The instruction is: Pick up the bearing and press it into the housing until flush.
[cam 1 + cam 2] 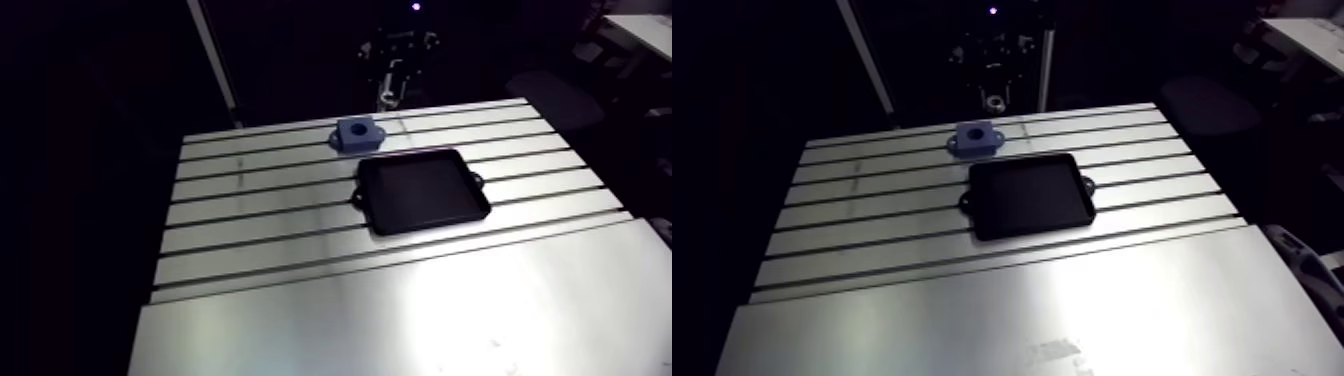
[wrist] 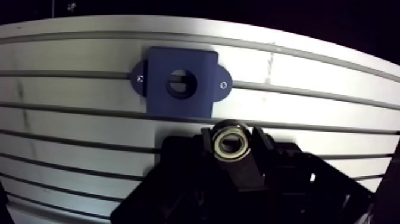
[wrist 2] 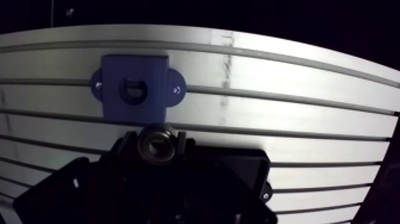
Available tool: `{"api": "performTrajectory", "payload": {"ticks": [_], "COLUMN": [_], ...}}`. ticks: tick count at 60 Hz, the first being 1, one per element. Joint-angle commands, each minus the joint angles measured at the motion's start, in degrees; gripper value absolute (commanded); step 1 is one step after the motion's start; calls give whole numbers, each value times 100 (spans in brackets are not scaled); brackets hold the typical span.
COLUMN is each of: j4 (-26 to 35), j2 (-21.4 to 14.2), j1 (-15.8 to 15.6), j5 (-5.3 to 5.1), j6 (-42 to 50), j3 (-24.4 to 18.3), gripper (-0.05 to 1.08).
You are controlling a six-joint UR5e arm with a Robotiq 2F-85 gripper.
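Observation:
In the wrist view my gripper (image 2: 232,138) is shut on the bearing (image 3: 158,145), a small steel ring whose open face shows between the two dark fingers (image 2: 259,143). The blue housing (image 2: 180,81), a square block with a round bore and two screw ears, sits on the slotted table just ahead of the fingertips. The bearing is still short of the bore and apart from the block. In the arm view the housing (image 1: 359,133) stands near the table's far edge, with the dark gripper (image 1: 388,80) hanging above and just behind it.
A black square tray (image 1: 424,189) with small side handles lies on the slotted aluminium table (image 1: 260,230) just in front of the housing, and partly under the gripper in the wrist view. The table's far edge runs close behind the housing.

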State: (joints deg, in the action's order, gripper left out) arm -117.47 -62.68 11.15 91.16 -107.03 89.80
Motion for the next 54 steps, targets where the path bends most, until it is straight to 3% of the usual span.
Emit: {"api": "performTrajectory", "payload": {"ticks": [1, 54], "j4": [200, 158], "j2": [289, 815], "j1": [-143, -347], "j5": [10, -24], "j6": [91, 248], "j3": [-345, -599], "gripper": [76, 79]}}
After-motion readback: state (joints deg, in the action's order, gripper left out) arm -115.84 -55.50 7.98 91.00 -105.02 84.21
